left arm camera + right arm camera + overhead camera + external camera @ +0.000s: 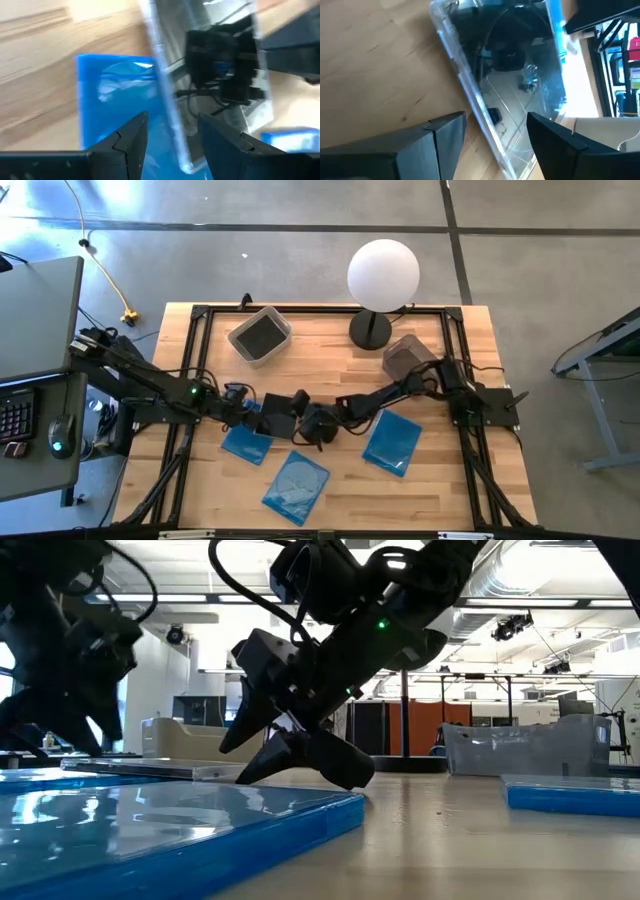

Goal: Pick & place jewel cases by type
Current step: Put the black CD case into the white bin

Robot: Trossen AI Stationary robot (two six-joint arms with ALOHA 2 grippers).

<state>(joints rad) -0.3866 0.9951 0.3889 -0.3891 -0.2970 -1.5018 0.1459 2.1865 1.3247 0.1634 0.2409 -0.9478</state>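
The dark, squarish jewel case (279, 413) with its glossy clear plastic lid lies flat near the middle of the pale wooden table (330, 355), partly on top of a translucent blue rectangular case (246, 444). Both grippers meet over it. The left gripper (167, 132) hangs just above its clear edge with its dark, angular fingers spread and holding nothing. The right gripper (496, 131) comes in from the other side, fingers likewise parted on either side of the case's rim, empty. The lid mirrors the arms and cables above it.

Two more blue translucent cases lie apart on the planks: one (296, 486) near the front edge, showing a disc through its lid, and one (391, 443) to the right. A dark-lined open bin (260, 335) and a grey bin (409, 357) stand towards the back, beside a white globe lamp (382, 273) on a black round base.

The floor is grey concrete; the low view shows a bright hall with ceiling ducts. No writing is legible.
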